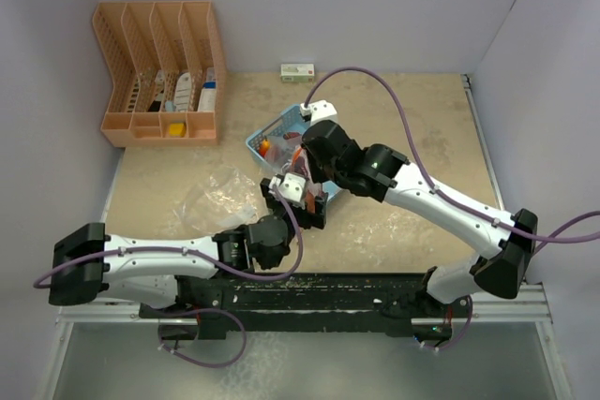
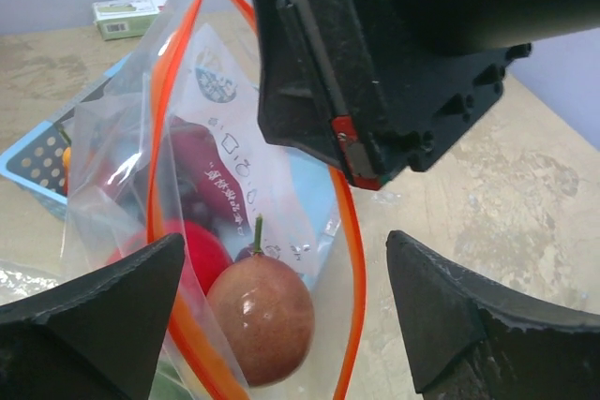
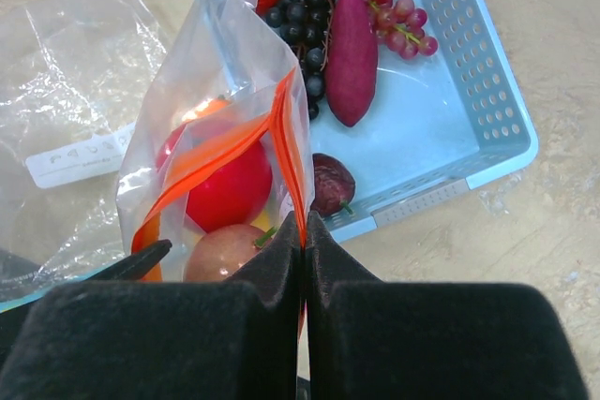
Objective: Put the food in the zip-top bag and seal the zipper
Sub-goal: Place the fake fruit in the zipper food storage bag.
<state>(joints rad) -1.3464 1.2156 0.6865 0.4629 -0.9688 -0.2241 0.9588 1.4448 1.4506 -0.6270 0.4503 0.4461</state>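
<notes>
Bag (image 3: pixel 220 72) mouth gapes (right pincer (image 3: pixel 305 227) blocks rim).

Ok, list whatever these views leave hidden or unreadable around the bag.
Right wrist view: the right gripper hides the zip-top bag's lower part, so the food inside cannot be counted.
Left wrist view: the right gripper blocks the bag's far rim; the print on the bag is too creased and blurred to read.
Top view: the arms cover the bag and how it is gripped; the small box's label is too small to read.
</notes>
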